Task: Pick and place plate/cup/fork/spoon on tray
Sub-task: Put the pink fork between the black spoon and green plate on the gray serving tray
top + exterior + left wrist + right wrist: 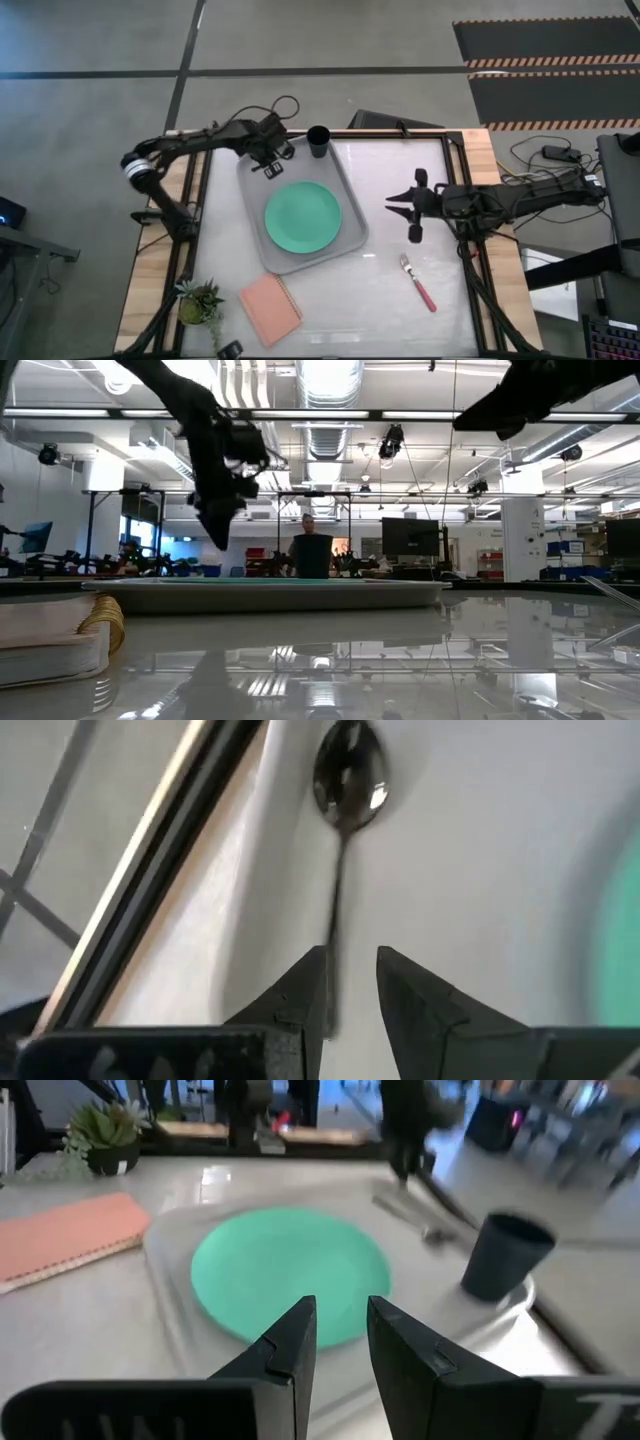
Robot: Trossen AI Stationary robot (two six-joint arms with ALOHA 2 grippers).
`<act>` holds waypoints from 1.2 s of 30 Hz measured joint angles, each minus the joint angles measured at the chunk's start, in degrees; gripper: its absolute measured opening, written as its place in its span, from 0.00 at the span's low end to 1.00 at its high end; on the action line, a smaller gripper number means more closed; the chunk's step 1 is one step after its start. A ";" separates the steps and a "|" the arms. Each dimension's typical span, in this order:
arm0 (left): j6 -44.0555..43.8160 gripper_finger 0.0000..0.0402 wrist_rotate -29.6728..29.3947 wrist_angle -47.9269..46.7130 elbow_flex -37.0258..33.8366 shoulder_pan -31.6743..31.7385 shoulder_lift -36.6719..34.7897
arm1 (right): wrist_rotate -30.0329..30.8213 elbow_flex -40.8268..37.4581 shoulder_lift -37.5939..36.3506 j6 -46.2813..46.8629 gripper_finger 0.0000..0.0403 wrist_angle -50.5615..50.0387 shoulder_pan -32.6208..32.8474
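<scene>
The left claw (272, 160) hovers over the far left corner of the tray (262, 247), its fingers slightly parted and empty, above the spoon (348, 780). The spoon rests on the tray floor, so placing the spoon looks to be done. The green plate (303, 217) lies in the tray and the black cup (319, 141) at its far corner. The right claw (395, 206) hangs empty, fingers parted, right of the tray. Only the fork (419, 284) remains on the tabletop (400, 320); fetching it likely comes next, a low, flat pinch.
</scene>
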 joint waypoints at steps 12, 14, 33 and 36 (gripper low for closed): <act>-13.79 0.18 0.31 25.30 -18.12 -18.08 -25.07 | -14.07 0.59 8.38 25.00 0.20 -3.79 0.10; -14.31 0.18 0.22 30.37 -21.46 -20.68 -27.87 | -16.84 1.74 10.01 28.96 0.20 -5.23 0.55; -13.97 0.18 -0.02 42.53 -30.27 -25.73 -34.79 | -26.65 15.47 28.75 75.02 0.25 -43.91 17.26; -13.80 0.18 -0.02 42.50 -30.39 -25.73 -34.79 | -27.12 16.28 31.97 77.21 0.32 -43.82 19.70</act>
